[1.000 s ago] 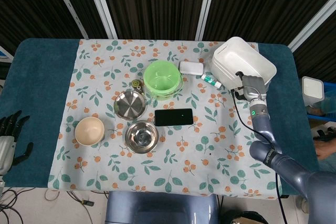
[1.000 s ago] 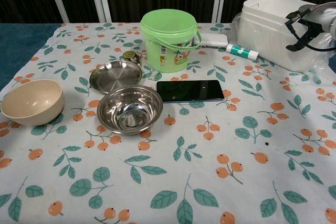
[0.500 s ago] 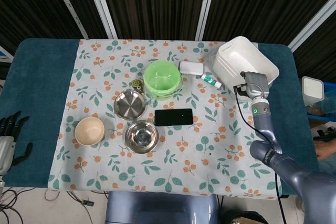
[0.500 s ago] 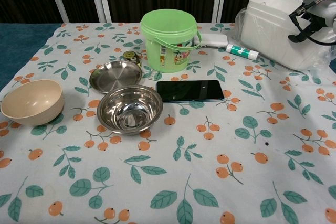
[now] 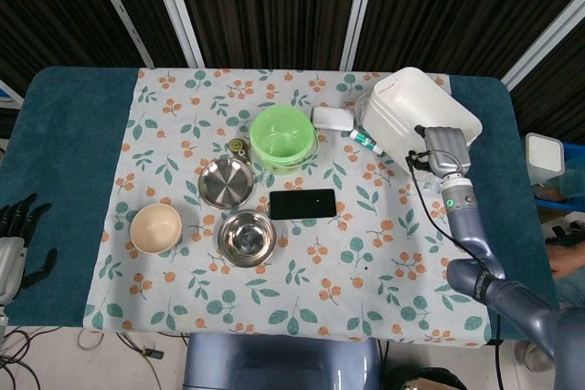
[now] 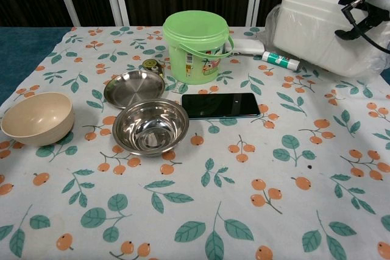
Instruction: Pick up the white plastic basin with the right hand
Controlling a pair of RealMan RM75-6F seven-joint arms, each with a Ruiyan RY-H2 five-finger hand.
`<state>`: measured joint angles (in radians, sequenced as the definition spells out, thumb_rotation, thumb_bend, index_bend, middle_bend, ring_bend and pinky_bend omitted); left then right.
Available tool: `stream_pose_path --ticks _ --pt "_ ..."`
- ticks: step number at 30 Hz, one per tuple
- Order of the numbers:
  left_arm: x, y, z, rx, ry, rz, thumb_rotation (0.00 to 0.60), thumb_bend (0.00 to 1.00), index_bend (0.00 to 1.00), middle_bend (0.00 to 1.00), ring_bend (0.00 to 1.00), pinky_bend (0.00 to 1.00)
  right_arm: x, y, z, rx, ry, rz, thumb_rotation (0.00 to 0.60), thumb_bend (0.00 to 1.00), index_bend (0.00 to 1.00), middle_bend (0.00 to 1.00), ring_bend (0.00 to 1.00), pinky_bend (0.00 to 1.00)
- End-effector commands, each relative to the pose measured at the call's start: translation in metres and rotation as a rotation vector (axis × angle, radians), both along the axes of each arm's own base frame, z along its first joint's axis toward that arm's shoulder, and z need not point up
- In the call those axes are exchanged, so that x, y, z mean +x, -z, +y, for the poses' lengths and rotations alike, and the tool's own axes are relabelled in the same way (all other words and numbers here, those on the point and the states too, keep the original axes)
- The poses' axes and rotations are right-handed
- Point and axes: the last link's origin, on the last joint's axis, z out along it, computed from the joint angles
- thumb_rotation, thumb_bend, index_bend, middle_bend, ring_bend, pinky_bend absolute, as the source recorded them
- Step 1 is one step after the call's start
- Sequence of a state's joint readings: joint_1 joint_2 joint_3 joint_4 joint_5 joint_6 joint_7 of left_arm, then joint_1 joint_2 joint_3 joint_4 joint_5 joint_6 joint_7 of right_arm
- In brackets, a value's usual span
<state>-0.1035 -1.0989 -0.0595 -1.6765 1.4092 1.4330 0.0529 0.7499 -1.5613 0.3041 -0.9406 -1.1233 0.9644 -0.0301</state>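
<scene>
Your right robot hand [image 5: 442, 148] grips the near rim of the white plastic basin [image 5: 416, 109], right of the green bucket [image 5: 283, 138]. Since a second ago the basin has risen and tilted off the table [image 5: 73, 180]; the pick-up looks nearly done.

white basin [image 6: 317, 31] now higher, tilted

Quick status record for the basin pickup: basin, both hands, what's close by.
basin: white plastic basin, tilted, far right of table
basin contact: in chest view its near edge appears off the cloth
right hand: right hand grips the basin's near rim
left hand: left hand beside table's left edge, holds nothing
nearby: small tube and white case just left of the basin
</scene>
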Motion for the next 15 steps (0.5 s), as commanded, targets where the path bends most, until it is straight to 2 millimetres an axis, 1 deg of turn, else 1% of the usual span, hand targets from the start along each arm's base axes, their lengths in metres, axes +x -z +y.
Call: stream_pose_path --ticks 1,5,9,13,15 --pt "0.0 0.0 0.0 -0.001 0.0 0.0 0.6 0.41 0.13 0.0 0.0 0.0 0.002 -0.012 0.019 -0.041 -0.099 0.018 0.6 0.56 0.67 0.75 0.77 0.73" --pt "0.0 0.001 0.0 0.0 0.0 0.001 0.6 0.41 0.13 0.0 0.0 0.0 0.0 -0.022 0.035 -0.079 -0.167 0.052 0.6 0.56 0.69 0.75 0.77 0.73" --pt "0.001 0.001 0.0 -0.001 0.001 0.002 0.6 0.41 0.13 0.0 0.0 0.0 0.002 -0.032 0.044 -0.1 -0.202 0.013 0.6 0.56 0.69 0.75 0.77 0.73" --pt "0.001 0.001 0.0 -0.001 0.002 0.004 0.6 0.41 0.13 0.0 0.0 0.0 0.011 -0.048 0.053 -0.127 -0.253 -0.053 0.6 0.56 0.69 0.75 0.77 0.73" --pt "0.0 0.001 0.0 0.0 0.001 0.006 0.6 0.41 0.13 0.0 0.0 0.0 0.017 -0.059 0.059 -0.141 -0.285 -0.097 0.6 0.56 0.69 0.75 0.77 0.73"
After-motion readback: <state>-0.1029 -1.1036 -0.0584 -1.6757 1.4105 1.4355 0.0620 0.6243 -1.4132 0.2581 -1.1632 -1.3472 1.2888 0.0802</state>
